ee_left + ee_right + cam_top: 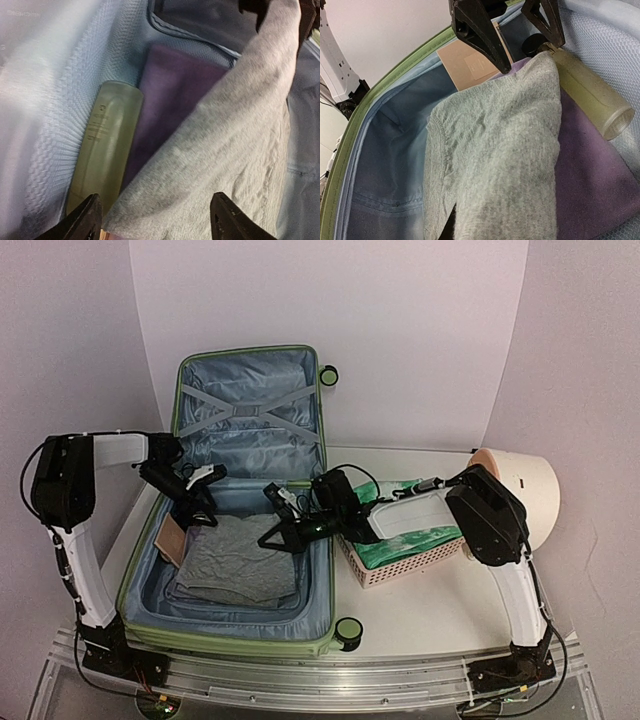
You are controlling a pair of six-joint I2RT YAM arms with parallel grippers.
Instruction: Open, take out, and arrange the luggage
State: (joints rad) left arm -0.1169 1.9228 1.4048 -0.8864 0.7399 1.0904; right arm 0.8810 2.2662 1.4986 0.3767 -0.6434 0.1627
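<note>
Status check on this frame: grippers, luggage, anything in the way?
Left gripper open, low over contents. Right gripper shut on grey garment, corner lifted. Luggage open, lid up; bottle, purple cloth beneath garment. Left gripper crowds the lifted fold.

**Left jaws wide, right jaws pinched**

Our left arm (82, 550) rises from its base, bends at the elbow and sends its forearm out to the right, with the wrist tipped downward. Our left gripper (157, 220) hangs with its jaws spread wide. Our right arm (522, 595) climbs from its base, folds at the elbow and stretches its forearm leftward toward the other arm. Our right gripper (535, 57) points mostly sideways with its jaws drawn nearly together, nipping a raised fold of grey cloth (495, 150). Our two grippers sit near each other, apart.
</note>
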